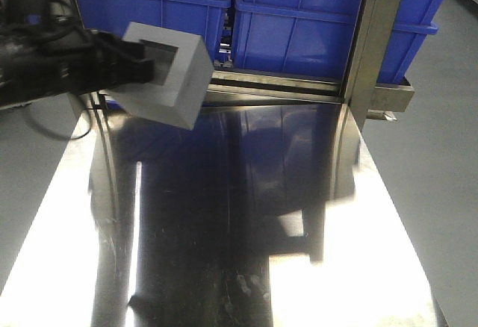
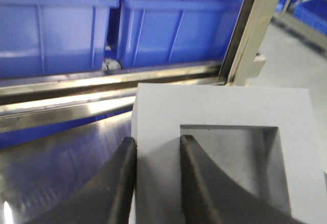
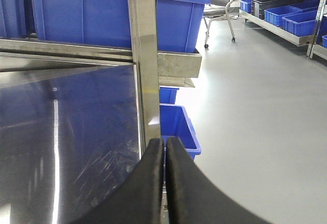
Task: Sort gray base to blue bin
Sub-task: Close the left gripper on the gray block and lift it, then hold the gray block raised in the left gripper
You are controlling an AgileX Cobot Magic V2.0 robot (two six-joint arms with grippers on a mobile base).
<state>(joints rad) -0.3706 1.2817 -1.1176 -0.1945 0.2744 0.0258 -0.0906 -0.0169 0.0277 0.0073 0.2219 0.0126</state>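
The left gripper point(image 1: 142, 62) clamps one wall of the single gray base point(image 1: 179, 92), with one finger outside it and the other inside its square pocket. It holds the block tilted in the air over the far left part of the steel table point(image 1: 224, 252). The right gripper point(image 3: 164, 178) has its fingers pressed together on nothing. Two blue crates stand behind the table's back rail: the blue bin point(image 1: 314, 28) at right and a crate with red material point(image 1: 149, 10) at left. The block hangs in front of the latter. One upright metal post point(image 1: 377, 51) crosses the bin's right part.
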